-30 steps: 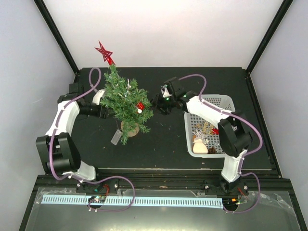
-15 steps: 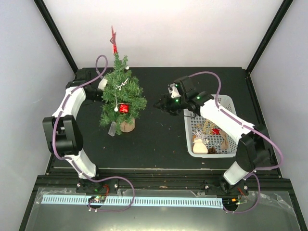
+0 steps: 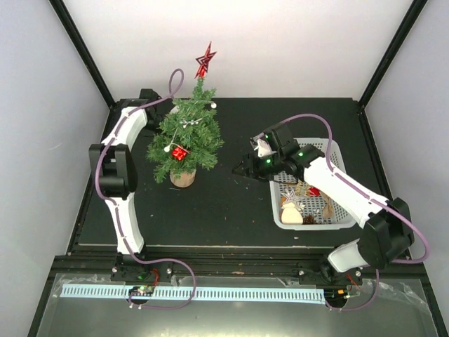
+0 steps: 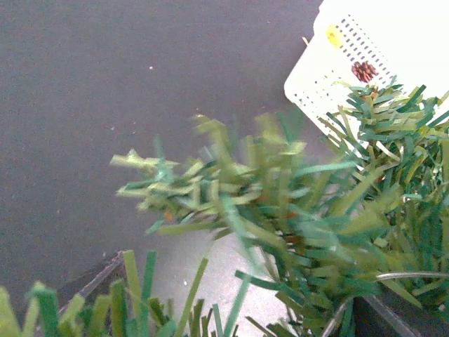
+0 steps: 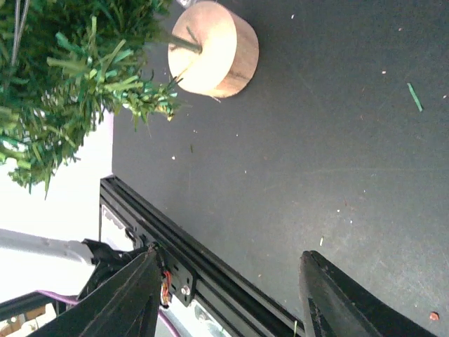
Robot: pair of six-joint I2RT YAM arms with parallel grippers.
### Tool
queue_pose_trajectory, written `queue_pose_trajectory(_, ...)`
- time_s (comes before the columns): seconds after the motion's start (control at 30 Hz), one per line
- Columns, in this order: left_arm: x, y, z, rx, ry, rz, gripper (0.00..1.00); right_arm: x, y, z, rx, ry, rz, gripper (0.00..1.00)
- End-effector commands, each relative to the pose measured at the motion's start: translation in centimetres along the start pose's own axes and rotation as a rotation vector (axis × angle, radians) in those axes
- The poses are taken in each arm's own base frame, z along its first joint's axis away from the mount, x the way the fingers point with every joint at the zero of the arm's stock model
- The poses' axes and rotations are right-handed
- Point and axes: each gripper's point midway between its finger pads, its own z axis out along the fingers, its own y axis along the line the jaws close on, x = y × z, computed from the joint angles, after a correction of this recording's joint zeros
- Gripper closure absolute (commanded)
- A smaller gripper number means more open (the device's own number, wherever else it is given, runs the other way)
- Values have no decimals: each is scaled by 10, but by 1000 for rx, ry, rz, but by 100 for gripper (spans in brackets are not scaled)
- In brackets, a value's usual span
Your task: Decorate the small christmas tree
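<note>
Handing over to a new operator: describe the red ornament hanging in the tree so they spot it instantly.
Find the small christmas tree on the left half of the black table. Low in its branches, just above the tan base, hangs the red box ornament. It alone is red amid the green; the red star sits on top.

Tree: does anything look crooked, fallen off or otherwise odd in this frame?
The red star on top of the tree seems to tip to the right, off the line of the trunk. A loose green needle lies on the table. Nothing else stands out.
</note>
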Motion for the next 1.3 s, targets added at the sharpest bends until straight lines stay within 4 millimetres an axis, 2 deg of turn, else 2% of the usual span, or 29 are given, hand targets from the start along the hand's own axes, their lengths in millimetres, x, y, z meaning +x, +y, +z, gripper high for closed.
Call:
queue_pose_trajectory(0.0, -9, -22, 9, 162, 0, 103, 30, 14, 3, -10, -19, 30, -57, 45)
queue_pose_trajectory(0.3, -23, -19, 12, 209, -21, 228, 29, 23, -1, -12, -2, 67, -75, 45)
queue_pose_trajectory(0.4, -25, -13, 10, 188, -26, 216, 29, 21, 0, -13, 2, 60, -89, 45)
queue_pose_trajectory(0.5, -21, -12, 7, 183, -22, 201, 30, 4, -4, -18, 75, -6, -111, 45)
queue_pose_trajectory(0.63, -10, -11, 3, 171, -10, 176, 31, -25, 7, -15, 91, -67, -136, 45)
queue_pose_trajectory(0.83, 6, -9, -5, 142, 1, 167, 32, -45, 22, -8, 66, -75, -151, 45)
queue_pose_trajectory(1.27, 24, -22, -26, 123, -1, 149, 31, -29, 7, -2, 78, -38, -146, 45)
